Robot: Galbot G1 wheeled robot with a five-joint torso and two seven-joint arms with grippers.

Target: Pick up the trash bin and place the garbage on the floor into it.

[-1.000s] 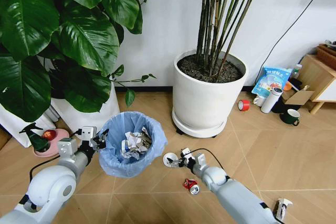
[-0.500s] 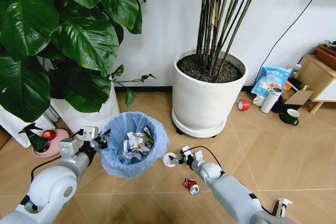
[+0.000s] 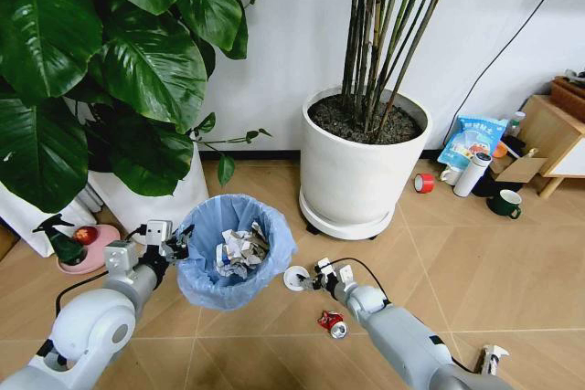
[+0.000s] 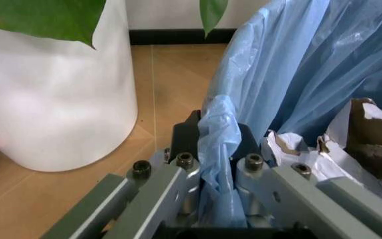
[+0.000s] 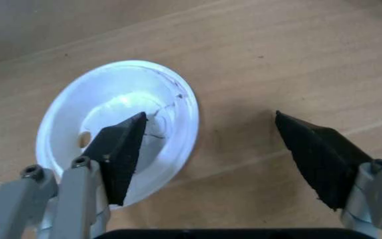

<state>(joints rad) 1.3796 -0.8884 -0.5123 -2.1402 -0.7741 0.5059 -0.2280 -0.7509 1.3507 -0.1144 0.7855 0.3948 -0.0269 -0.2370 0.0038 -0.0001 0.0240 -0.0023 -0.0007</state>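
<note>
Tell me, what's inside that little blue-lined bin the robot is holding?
Inside the trash bin lies crumpled white paper with some brown cardboard-like scraps. The blue bag and that heap hide whatever sits deeper. The left gripper pinches the bag at the rim.

Left end effector [image 3: 176, 242] clamped, right end effector [image 3: 311, 279] agape

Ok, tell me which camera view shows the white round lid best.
The right wrist view: the white round lid lies large on the floor, its inside face and rim plain, one finger of the open right gripper over it. The head view shows the lid small, beside the trash bin. The left wrist view faces the bin's bag.
</note>
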